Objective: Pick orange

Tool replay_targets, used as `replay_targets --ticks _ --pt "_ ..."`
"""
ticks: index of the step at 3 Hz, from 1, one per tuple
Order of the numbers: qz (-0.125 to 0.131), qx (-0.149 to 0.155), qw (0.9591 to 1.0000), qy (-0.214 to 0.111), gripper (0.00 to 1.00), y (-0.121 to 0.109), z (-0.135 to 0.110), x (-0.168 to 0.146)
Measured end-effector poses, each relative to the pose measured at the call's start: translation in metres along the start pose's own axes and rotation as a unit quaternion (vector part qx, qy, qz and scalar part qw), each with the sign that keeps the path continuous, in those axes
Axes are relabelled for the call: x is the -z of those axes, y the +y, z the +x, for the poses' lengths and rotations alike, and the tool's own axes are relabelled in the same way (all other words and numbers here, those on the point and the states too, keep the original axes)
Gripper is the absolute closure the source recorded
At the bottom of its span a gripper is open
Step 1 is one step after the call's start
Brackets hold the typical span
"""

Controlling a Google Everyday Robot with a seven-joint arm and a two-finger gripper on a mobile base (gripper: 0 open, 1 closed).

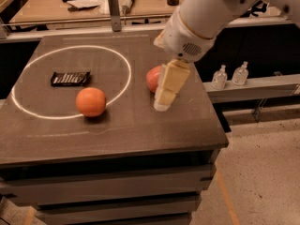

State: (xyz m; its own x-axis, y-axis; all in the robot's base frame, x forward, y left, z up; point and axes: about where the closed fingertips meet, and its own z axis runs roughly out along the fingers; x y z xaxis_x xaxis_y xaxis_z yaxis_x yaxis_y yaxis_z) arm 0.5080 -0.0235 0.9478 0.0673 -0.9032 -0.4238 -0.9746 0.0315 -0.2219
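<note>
Currently I am holding my gripper [161, 103] low over the right side of the table [140, 135], pointing down, just in front of the red fruit [152, 78] and hiding part of it. Whether it is released or clenched I cannot tell from this angle; it is grasping nothing that I can see.

That fruit is not what I am seeking. The orange [91, 101] is sitting well to my left, at the near edge of the white ring [127, 81], with a dark bar [70, 78] lying just behind it.

So I am judging that the reach is the step in hand, and I am thinking about how to make it clean:

- I am planning to lift a little before I go sideways, since I am hanging so near the red fruit that a low sweep could knock it and set it rolling.
- I am aiming to stop straight above the orange, centred on it, not coming at it from the side, because a smooth ball is likely to roll away from a push.
- I am wanting the gripper spread wider than the orange before I go down, then closing at its widest girth.
- I am meaning to squeeze gently and evenly; an off-centre pinch will probably squirt it out towards the bar or the table's near edge.
</note>
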Motion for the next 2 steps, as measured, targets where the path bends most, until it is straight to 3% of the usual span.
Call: replay_targets --ticks 1,2 --pt "-0.012 0.033 0.9989 -0.032 0.00 -0.007 -0.046 -0.026" --pt "-0.036 0.052 0.9965 -0.054 0.00 0.002 -0.081 -0.053"
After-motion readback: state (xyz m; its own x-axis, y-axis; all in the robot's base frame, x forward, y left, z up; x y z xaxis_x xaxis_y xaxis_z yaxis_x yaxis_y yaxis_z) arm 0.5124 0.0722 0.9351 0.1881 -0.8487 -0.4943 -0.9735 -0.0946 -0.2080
